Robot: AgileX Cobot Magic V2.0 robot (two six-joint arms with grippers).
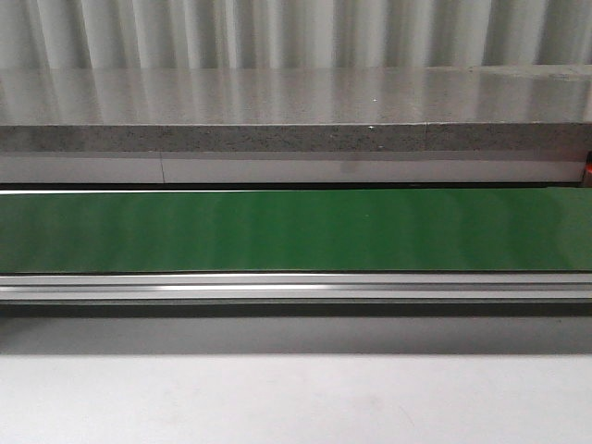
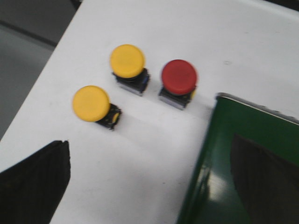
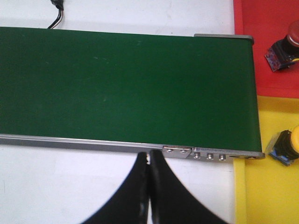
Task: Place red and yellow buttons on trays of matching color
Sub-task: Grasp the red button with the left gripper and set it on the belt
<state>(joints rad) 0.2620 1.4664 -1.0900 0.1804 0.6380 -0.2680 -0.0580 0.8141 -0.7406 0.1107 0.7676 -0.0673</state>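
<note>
left wrist view has two yellow buttons and a red button sitting on the white table beside the green belt; left gripper spread apart, holding nothing. right gripper pinched together, empty, near the belt, with one button each on the red tray and yellow tray.

A long green conveyor belt in a silver metal frame crosses a plain white table. Behind it runs a speckled grey stone ledge, backed by pale, vertically ribbed wall panelling catching soft light.
</note>
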